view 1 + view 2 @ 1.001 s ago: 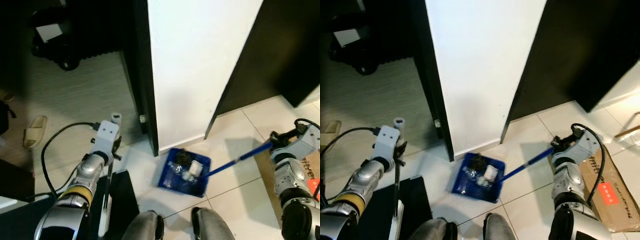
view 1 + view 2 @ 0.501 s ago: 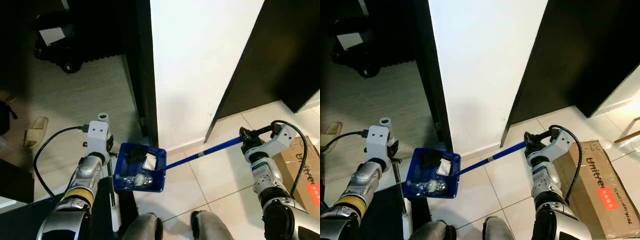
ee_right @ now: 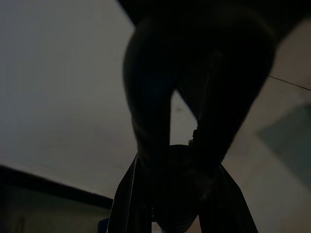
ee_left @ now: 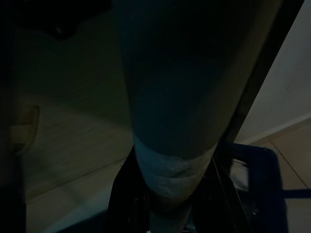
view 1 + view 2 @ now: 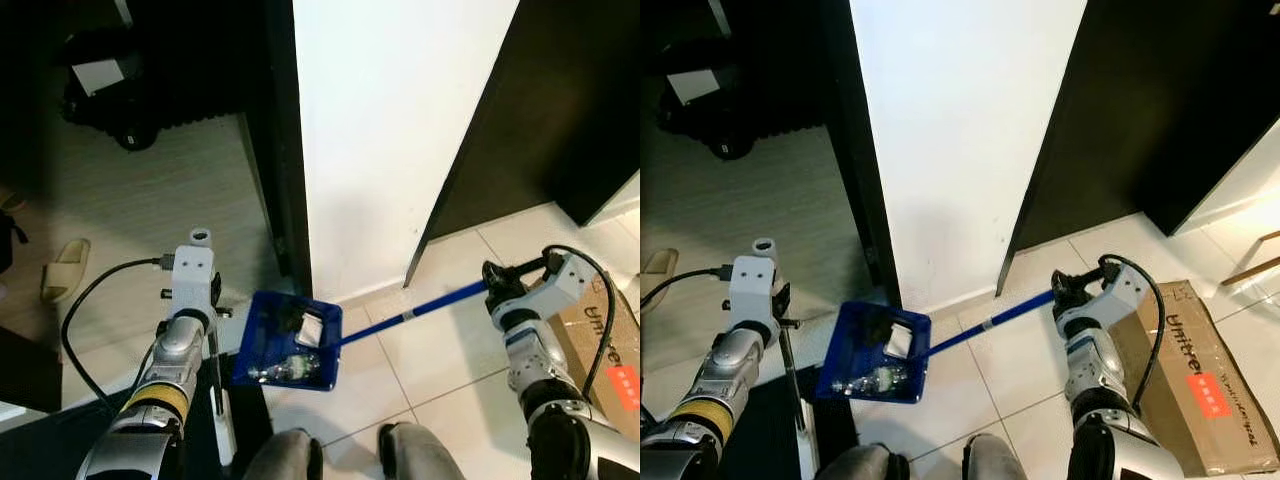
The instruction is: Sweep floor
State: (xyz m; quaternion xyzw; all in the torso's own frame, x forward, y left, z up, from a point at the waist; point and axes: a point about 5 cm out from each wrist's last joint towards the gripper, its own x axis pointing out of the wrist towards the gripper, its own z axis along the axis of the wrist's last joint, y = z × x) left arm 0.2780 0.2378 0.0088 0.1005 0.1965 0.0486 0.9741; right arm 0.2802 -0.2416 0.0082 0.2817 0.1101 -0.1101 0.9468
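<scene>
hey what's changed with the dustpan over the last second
The right gripper, shut on the blue handle, swung the loaded dustpan from the tiles by the wall corner leftward, toward the left arm. The left gripper kept holding its dark pole. The litter stayed in the pan.

A second ago the blue dustpan [image 5: 288,340] sat flat on the tiled floor [image 5: 440,350] near the foot of the white wall [image 5: 390,130]. The right gripper [image 5: 494,281], closed on the end of the blue handle [image 5: 415,314], swung it toward the robot's left, over to the dark door frame [image 5: 282,150]. In the last half second it drifted back slightly rightward. The white scrap [image 5: 311,332] and other debris rode along inside.
</scene>
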